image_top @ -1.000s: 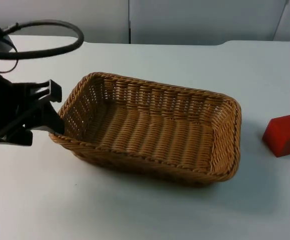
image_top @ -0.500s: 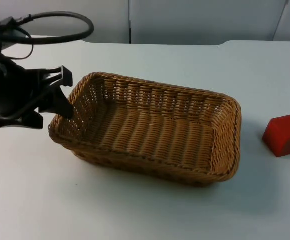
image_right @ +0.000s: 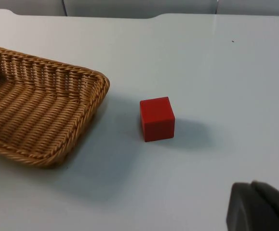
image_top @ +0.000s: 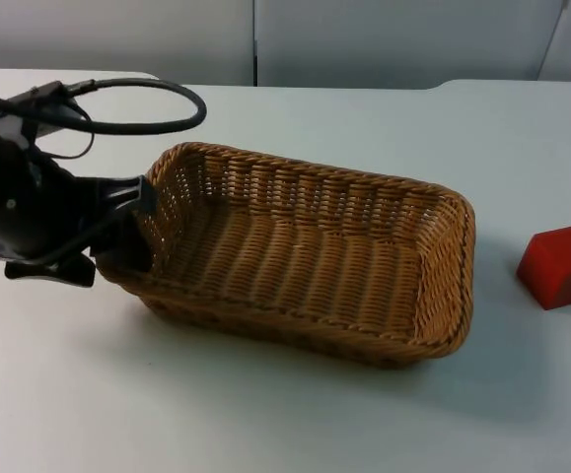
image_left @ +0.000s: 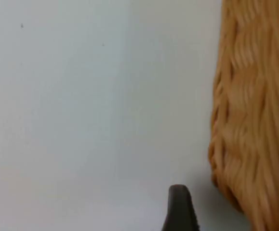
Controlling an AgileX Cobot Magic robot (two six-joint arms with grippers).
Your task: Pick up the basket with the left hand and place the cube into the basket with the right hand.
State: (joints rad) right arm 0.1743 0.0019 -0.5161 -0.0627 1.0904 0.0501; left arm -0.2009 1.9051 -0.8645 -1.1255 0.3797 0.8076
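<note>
Top view, table: the white table [image_top: 265, 414] carries everything and ends at a grey partition wall [image_top: 384, 39].
Basket: a woven wicker basket [image_top: 295, 256], rectangular and open-topped, sits on the table around the middle, its long side running across the picture. Nothing lies inside it; only the woven floor and walls show.
Left arm: the black left arm comes in from the picture's left and reaches the basket's left short end.
Left gripper: the left gripper [image_top: 127, 227] is at the basket's left rim. One black finger lies over the rim on the inner side of the wall, the other is outside near the table, so the jaws straddle the wall. Whether they press on it I cannot tell.
Left wrist view: the basket's outer weave [image_left: 255, 120] stands just beside a black fingertip [image_left: 180, 207], with bare table next to it.
Cube: a red cube [image_top: 559, 266] rests on the table, to the right of the basket and apart from it. In the right wrist view the cube [image_right: 157, 118] stands near the basket's short end [image_right: 43, 115] without touching.
Right gripper: part of the right gripper [image_right: 259, 207] hangs above the table, well apart from the cube; its jaw state cannot be told. The right arm waits.
Change: a second ago the left gripper was outside the basket's left end; half a second ago it was at the rim's corner. Now it has moved further in over the rim. Basket and cube lie where they did.
</note>
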